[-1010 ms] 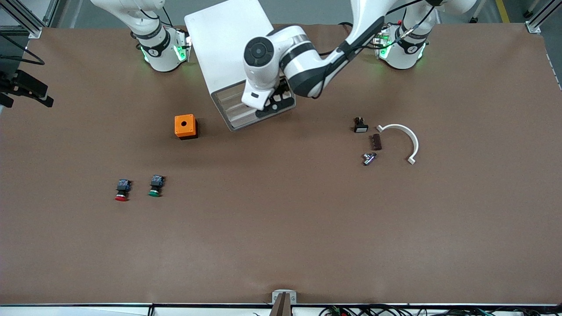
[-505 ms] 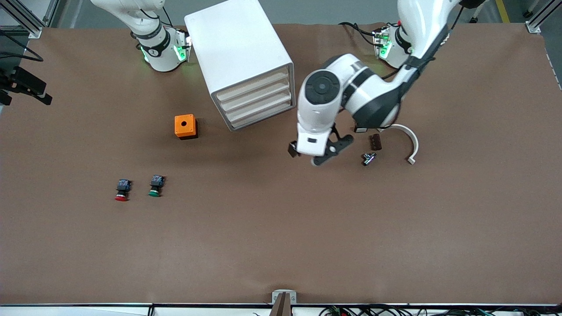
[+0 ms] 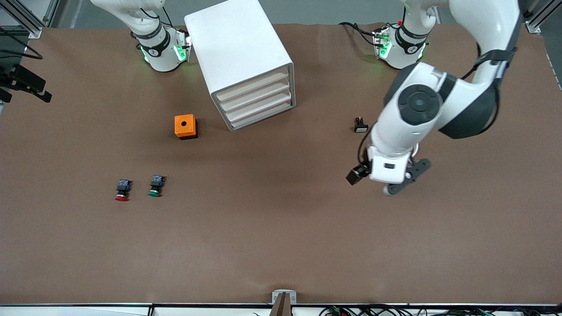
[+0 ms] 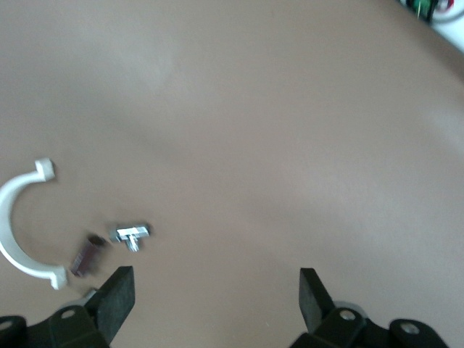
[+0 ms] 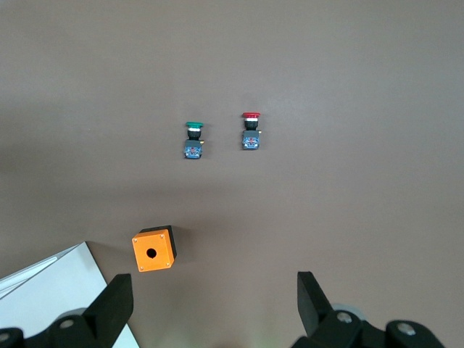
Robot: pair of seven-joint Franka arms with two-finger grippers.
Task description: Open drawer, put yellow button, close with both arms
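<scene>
The white cabinet [image 3: 239,48] stands toward the robots' bases, and its top drawer [image 3: 252,88] is shut flush like the three below it. No yellow button shows in any view. My left gripper [image 3: 388,182] hangs over bare table by the small parts at the left arm's end. In the left wrist view it [image 4: 217,281] is open and empty. My right gripper is at the left edge of the front view. In the right wrist view it [image 5: 215,287] is open and empty, high over the table beside the cabinet corner [image 5: 51,290].
An orange box [image 3: 185,126] with a hole sits beside the cabinet. A red-capped button [image 3: 121,190] and a green-capped button [image 3: 155,186] lie nearer the camera. A black switch [image 3: 361,126], a white arc [image 4: 14,232], a brown piece [image 4: 85,255] and a metal piece [image 4: 130,233] lie near the left gripper.
My left arm has swung away from the cabinet's front toward the left arm's end of the table, ending over the small parts. The drawers now show fully and are shut.
</scene>
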